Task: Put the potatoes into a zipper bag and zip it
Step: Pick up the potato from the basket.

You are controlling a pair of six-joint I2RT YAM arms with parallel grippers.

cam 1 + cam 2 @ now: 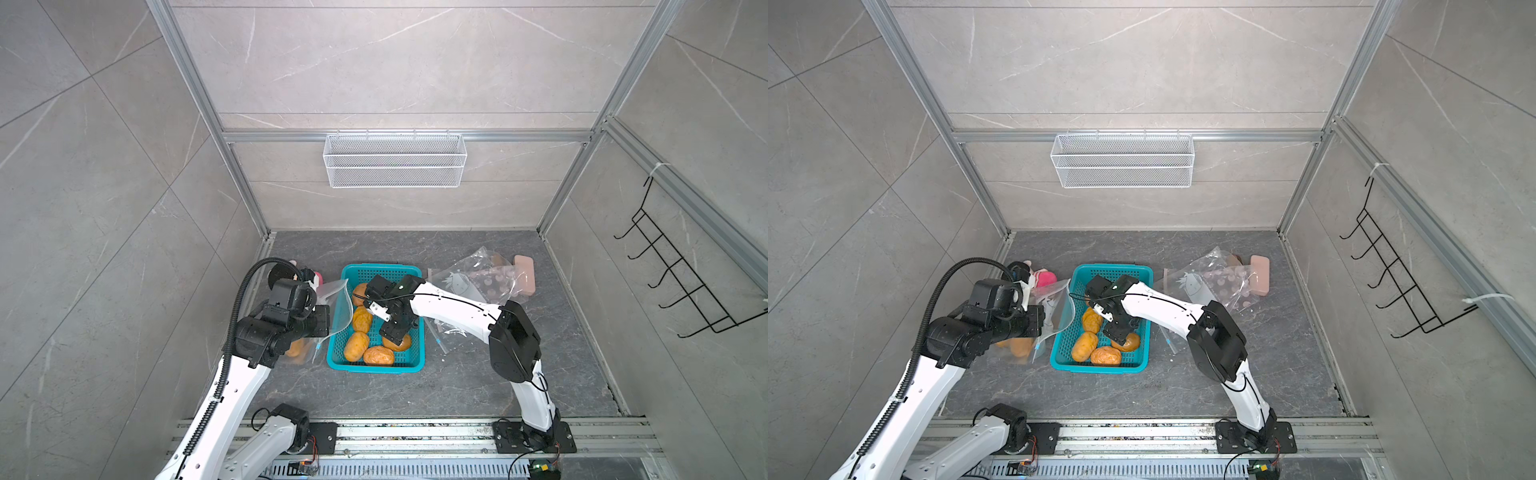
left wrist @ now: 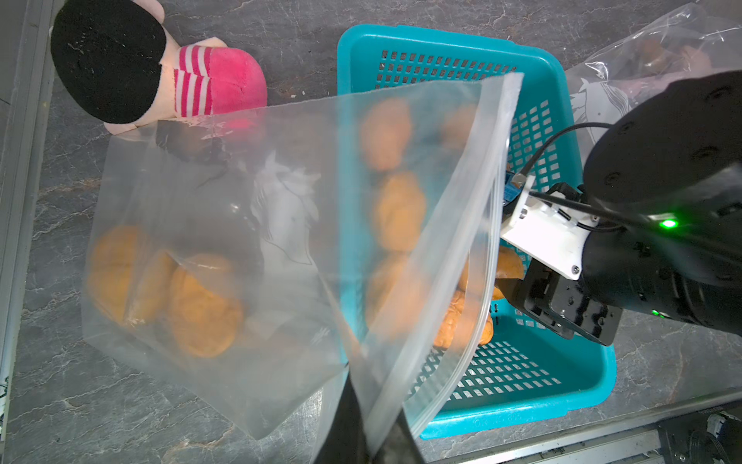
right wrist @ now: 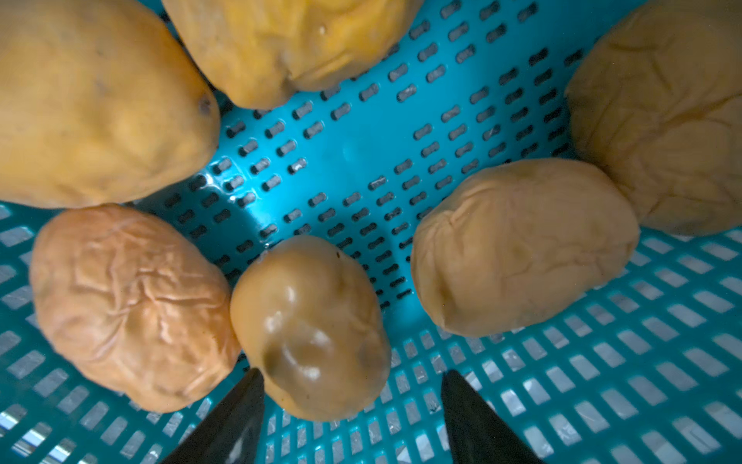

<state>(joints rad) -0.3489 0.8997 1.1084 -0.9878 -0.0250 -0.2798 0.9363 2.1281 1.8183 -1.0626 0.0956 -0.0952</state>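
So — your L gripper is clamped on the zipper bag rim, mouth held up beside the teal basket; 2 potatoes sit inside. R gripper hangs spread wide in the basket, fingers either side of a glossy potato — 5 more around it.

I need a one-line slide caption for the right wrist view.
Open right gripper poised over a glossy brown potato, one of six in the teal basket.
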